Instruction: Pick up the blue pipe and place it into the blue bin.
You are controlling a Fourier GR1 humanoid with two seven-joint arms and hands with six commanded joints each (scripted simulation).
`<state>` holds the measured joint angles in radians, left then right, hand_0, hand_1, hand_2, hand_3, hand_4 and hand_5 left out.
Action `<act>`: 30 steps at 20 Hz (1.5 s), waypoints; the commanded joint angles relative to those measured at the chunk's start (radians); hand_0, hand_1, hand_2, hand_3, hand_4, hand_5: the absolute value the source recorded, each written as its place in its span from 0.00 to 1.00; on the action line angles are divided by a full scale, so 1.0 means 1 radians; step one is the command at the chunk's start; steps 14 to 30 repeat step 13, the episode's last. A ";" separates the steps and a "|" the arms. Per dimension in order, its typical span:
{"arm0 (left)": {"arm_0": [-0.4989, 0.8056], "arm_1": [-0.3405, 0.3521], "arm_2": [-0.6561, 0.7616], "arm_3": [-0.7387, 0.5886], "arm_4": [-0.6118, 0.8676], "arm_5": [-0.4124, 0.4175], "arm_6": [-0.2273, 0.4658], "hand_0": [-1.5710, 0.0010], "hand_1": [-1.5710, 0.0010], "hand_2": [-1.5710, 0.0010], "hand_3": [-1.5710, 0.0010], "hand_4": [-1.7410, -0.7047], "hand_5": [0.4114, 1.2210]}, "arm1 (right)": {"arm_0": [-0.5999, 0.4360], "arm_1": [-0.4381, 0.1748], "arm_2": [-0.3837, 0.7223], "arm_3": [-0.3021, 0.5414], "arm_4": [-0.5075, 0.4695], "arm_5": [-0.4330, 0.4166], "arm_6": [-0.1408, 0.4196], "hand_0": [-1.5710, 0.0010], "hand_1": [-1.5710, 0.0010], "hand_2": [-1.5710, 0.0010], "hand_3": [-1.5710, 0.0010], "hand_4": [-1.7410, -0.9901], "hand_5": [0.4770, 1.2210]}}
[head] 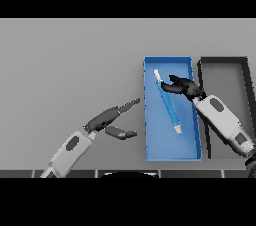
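Observation:
The blue pipe (170,107), with white ends, lies slanted inside the blue bin (149,142) right of the table's middle. My right hand (182,87) reaches over the bin from the right, its fingers spread just beside the pipe's upper end and not curled round it. My left hand (111,118) hangs over the bare table left of the bin, fingers straight and thumb apart, holding nothing.
A dark grey bin (226,77) stands right of the blue one, partly covered by my right forearm. Grey table stretches away to the left and at the back.

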<state>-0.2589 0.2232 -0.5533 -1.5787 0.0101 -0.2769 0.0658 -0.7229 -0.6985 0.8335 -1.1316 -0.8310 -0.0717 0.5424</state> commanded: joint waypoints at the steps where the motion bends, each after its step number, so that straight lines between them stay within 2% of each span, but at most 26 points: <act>1: -0.007 0.003 0.001 0.001 0.000 -0.003 0.013 1.00 1.00 1.00 1.00 0.80 0.06 | -0.009 -0.003 -0.003 0.007 -0.001 0.002 0.014 0.96 0.97 0.97 0.97 0.82 0.35; 3: -0.005 -0.005 -0.004 0.004 -0.003 0.001 0.020 1.00 1.00 1.00 1.00 0.80 0.06 | -0.026 0.012 -0.002 0.031 0.010 -0.010 0.016 0.98 0.98 0.98 0.98 0.82 0.31; 4: 0.006 0.005 0.000 -0.003 -0.002 0.001 0.010 1.00 1.00 1.00 1.00 0.80 0.06 | -0.014 0.009 -0.008 0.021 0.001 -0.007 -0.008 0.98 0.98 0.98 0.99 0.83 0.30; 6: -0.001 -0.005 -0.002 0.009 -0.003 0.001 0.014 1.00 1.00 1.00 1.00 0.80 0.06 | -0.008 -0.004 -0.012 0.008 -0.004 -0.003 -0.012 0.99 0.99 0.99 0.99 0.82 0.28; 9: -0.001 -0.007 0.000 0.016 0.004 -0.005 0.012 1.00 1.00 1.00 1.00 0.79 0.07 | -0.011 -0.013 -0.006 -0.010 -0.005 0.003 0.011 0.99 0.99 0.99 1.00 0.82 0.26; 13: 0.008 0.024 0.016 0.015 0.018 -0.022 -0.018 1.00 1.00 1.00 1.00 0.79 0.07 | 0.004 -0.007 -0.012 0.003 -0.011 0.017 -0.024 0.99 0.99 0.99 1.00 0.82 0.27; 30: 0.008 0.024 0.016 0.015 0.018 -0.022 -0.018 1.00 1.00 1.00 1.00 0.79 0.07 | 0.004 -0.007 -0.012 0.003 -0.011 0.017 -0.024 0.99 0.99 0.99 1.00 0.82 0.27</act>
